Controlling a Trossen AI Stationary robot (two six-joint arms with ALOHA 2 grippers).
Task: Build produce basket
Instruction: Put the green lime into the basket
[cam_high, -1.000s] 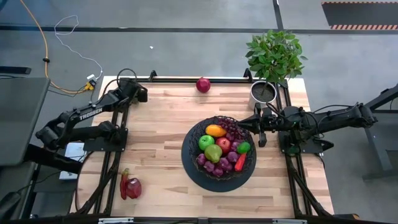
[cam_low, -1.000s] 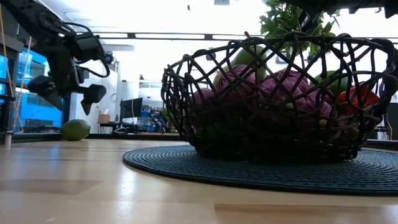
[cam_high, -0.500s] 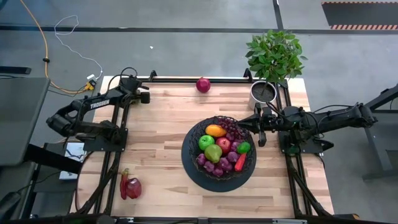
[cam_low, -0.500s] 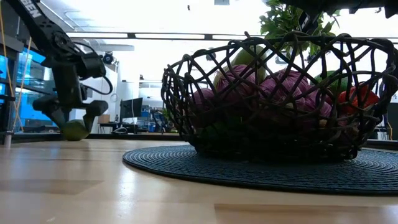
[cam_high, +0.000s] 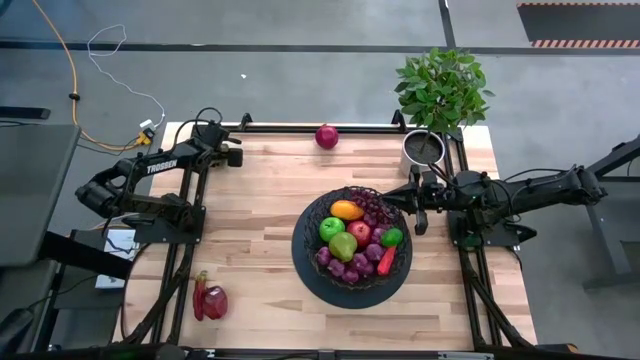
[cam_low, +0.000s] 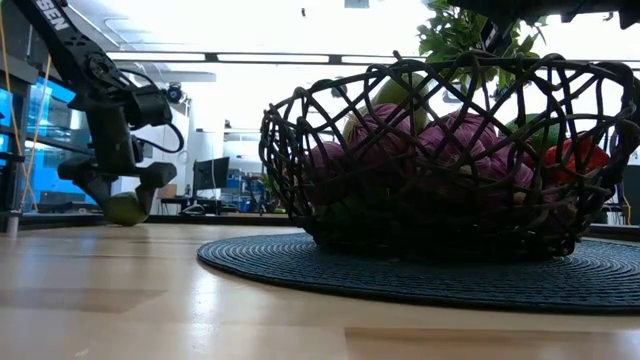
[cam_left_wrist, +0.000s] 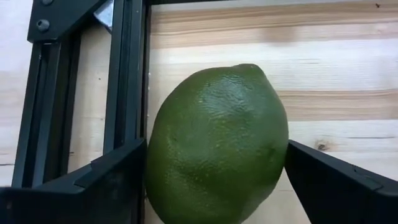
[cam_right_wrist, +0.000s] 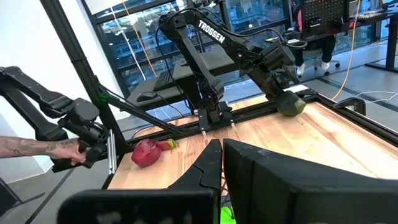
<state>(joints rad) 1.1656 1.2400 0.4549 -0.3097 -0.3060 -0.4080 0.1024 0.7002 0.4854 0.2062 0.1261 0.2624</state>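
Observation:
A green lime rests on the wood at the table's far left corner, next to the black frame rail. My left gripper is down over it, open, with one finger on each side of the fruit. In the high view the gripper hides the lime. The black wire basket stands on a round dark mat right of centre and holds several fruits and grapes. My right gripper hangs shut and level above the basket's right rim, holding nothing. My left gripper's fingers stand close against the lime's two opposite sides, slanting down from above. Whether they touch the skin I cannot tell. The lime sits on the table.
A dark red round fruit lies at the far edge. A red pepper and a red apple lie near the front left. A potted plant stands at the far right corner. A person's hand shows beyond the table.
My left gripper has come down toward the far left corner and tipped further downward, so that its open fingers now straddle the lime. It has kept still for the last half second. The lime has not moved.

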